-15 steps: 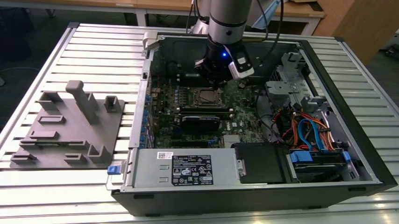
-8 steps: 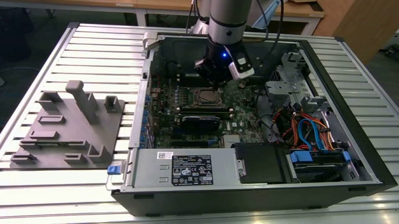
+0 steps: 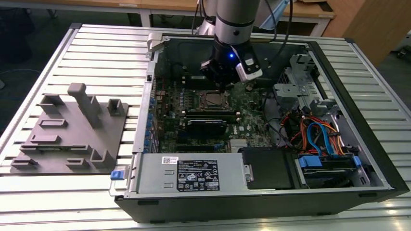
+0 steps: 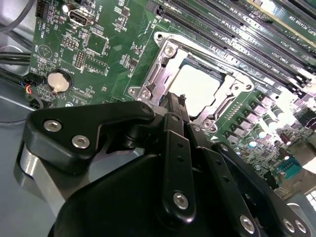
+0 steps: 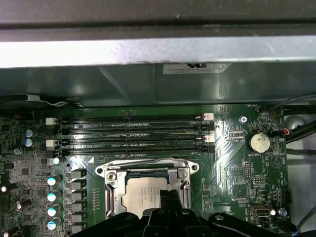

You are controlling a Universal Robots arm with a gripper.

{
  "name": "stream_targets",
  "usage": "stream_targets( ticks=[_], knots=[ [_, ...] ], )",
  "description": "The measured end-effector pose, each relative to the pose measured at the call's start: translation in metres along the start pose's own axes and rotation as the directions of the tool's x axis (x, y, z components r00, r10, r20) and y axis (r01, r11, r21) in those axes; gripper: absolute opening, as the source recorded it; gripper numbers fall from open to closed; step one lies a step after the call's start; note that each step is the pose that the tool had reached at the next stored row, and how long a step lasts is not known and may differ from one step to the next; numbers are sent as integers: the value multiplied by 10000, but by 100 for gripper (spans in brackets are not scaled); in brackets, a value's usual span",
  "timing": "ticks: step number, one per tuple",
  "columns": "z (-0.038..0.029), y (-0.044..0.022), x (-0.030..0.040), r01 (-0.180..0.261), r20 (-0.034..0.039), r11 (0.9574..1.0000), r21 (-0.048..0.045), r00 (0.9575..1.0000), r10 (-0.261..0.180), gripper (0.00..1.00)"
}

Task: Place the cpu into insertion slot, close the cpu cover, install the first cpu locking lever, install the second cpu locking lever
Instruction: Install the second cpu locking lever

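1. Black linkage of the gripper (image 4: pixel 174 106) fills the near part of the second wrist view; its fingers (image 4: pixel 170 111) come together into one narrow tip with no gap showing, closed on nothing that I can make out, just beside the socket's edge.
2. Beyond that tip lies the cpu (image 4: pixel 200 84), its pale metal top seated flat in the insertion slot (image 4: pixel 224 111) on the green motherboard (image 4: pixel 103 29).
3. Over it the cpu cover (image 4: pixel 165 57) lies down, its silvery frame ringing the chip, which shows through the square window.
4. In the first wrist view the same chip (image 5: pixel 143 195) sits under the frame (image 5: pixel 148 168), with long black memory slots (image 5: pixel 131 133) just past it and a round coin battery (image 5: pixel 258 143) off to one side.
5. A row of small capacitors (image 5: pixel 51 196) stands near the socket's other side.
6. In the exterior view the arm (image 3: pixel 232 24) reaches down into the open computer case (image 3: pixel 359 139), whose walls hem the socket (image 3: pixel 209 99) in.
7. Bundled cables (image 3: pixel 314 134) lie toward the exterior view's right; a grey fixture block (image 3: pixel 74 130) rests on the slatted worktop (image 3: pixel 38 192) at its left.
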State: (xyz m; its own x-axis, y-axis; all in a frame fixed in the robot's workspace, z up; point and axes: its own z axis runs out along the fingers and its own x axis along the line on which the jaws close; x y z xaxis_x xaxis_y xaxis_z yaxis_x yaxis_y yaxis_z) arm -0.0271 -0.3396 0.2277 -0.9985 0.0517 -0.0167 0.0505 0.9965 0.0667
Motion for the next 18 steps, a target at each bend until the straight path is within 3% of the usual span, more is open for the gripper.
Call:
stream_targets(
  ticks=[18],
  knots=[
    [-22, -26, -2, 0, 0, 10000, -1, 10000, 0, 10]
  ],
)
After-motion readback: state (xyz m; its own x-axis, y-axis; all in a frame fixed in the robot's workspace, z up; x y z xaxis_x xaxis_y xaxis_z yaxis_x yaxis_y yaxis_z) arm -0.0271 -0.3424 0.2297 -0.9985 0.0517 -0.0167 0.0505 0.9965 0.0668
